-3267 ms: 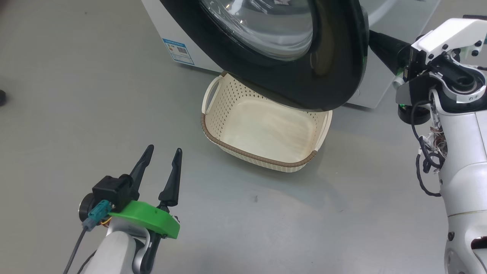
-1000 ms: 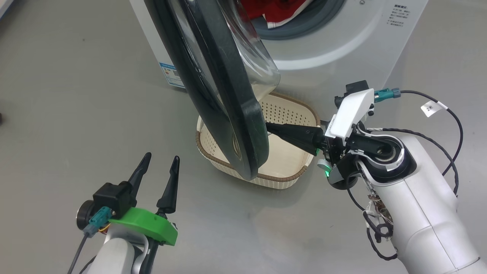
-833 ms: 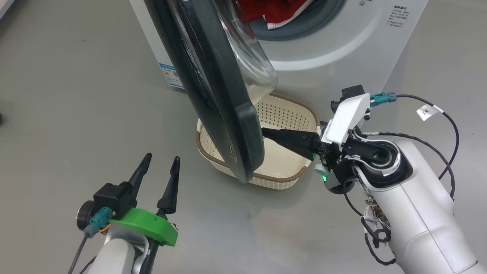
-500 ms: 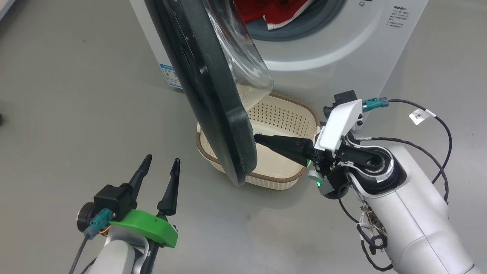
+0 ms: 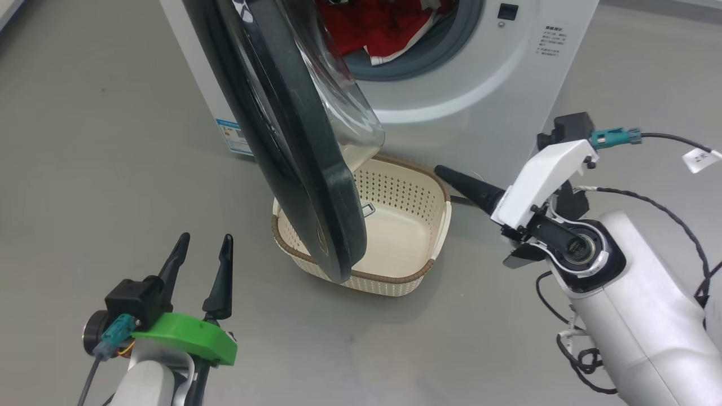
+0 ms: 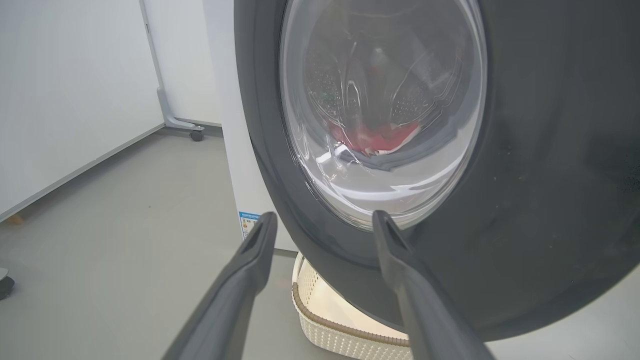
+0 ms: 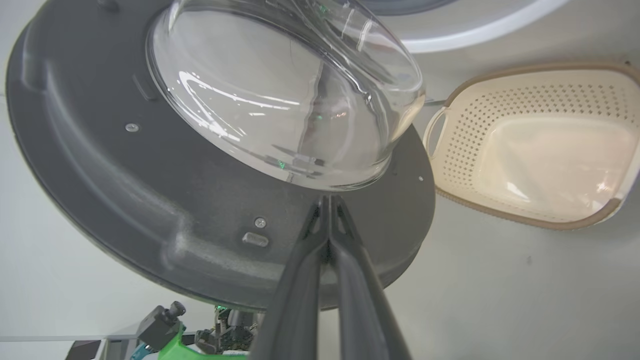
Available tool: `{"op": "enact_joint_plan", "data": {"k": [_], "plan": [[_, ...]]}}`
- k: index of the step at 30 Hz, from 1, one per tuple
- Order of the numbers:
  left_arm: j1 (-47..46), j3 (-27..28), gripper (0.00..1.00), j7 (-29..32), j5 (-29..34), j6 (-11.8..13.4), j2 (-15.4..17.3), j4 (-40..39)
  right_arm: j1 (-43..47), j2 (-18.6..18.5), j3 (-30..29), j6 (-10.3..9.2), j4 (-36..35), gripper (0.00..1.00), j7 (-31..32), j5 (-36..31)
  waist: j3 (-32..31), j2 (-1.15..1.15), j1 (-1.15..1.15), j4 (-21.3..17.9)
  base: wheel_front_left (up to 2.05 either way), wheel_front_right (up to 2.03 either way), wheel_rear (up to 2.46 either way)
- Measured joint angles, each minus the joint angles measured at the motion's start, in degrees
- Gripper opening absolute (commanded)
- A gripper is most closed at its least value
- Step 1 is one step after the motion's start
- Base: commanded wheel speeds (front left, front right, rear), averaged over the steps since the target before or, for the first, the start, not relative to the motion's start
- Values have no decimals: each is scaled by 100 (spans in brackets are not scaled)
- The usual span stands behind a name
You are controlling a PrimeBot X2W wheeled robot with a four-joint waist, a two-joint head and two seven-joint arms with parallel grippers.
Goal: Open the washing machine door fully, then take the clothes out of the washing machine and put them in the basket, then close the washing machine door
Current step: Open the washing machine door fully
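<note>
1. The machine (image 5: 468, 107) stands on the grey floor (image 5: 84, 169) with its round opening uncovered.
2. The door (image 5: 307, 169) is swung well out from the front. It shows edge-on in the head view, and its lower rim hangs over the left part of the basket (image 5: 389, 278).
3. The door's glass bowl (image 5: 344, 118) bulges toward the right gripper's side.
4. The clothes (image 5: 378, 28) lie inside the drum, red with white trim, and a fold rests on the grey gasket (image 5: 417, 53) at the opening's lower edge.
5. The basket sits on the floor just in front of the machine, below the opening.
6. The right gripper (image 5: 440, 169) has its fingers pressed together and grips nothing. Its tip is near the basket's far right corner, apart from the door.
7. In the right wrist view, the right gripper (image 7: 327, 200) points at the door's (image 7: 125, 190) inner face just under the glass bowl (image 7: 280, 100), with the basket (image 7: 530, 216) off to the right.
8. The left gripper (image 5: 205, 238) is low on the left over bare floor, fingers spread wide and holding nothing, well apart from door and basket.
9. In the left wrist view, the left gripper (image 6: 324, 217) faces the door's (image 6: 525, 200) outer side. The clothes (image 6: 375, 142) show red through the glass, and the basket (image 6: 340, 336) peeks out beneath the rim.
10. A blue sticker (image 5: 232, 135) sits on the machine's lower left corner.
</note>
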Motion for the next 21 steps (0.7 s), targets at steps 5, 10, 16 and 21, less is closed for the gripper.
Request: {"op": "enact_joint_plan", "data": {"k": [5, 10, 16, 21], "plan": [[129, 190, 100, 0, 42, 1, 67, -23, 67, -636, 199, 370, -138, 0, -737, -1312, -194, 0, 0, -164, 0, 0, 0], [361, 404, 100, 0, 53, 2, 143, -78, 319, -969, 415, 498, -261, 0, -1550, -2413, -407, 0, 0, -438, 0, 0, 0], [576, 542, 100, 0, 144, 2, 156, -114, 779, -1212, 508, 409, -312, 0, -2295, -3190, -623, 0, 0, -730, 0, 0, 0], [734, 636, 100, 0, 149, 2, 155, -163, 1091, -1336, 515, 234, -430, 0, -2921, -3717, -775, 0, 0, -964, 0, 0, 0]]}}
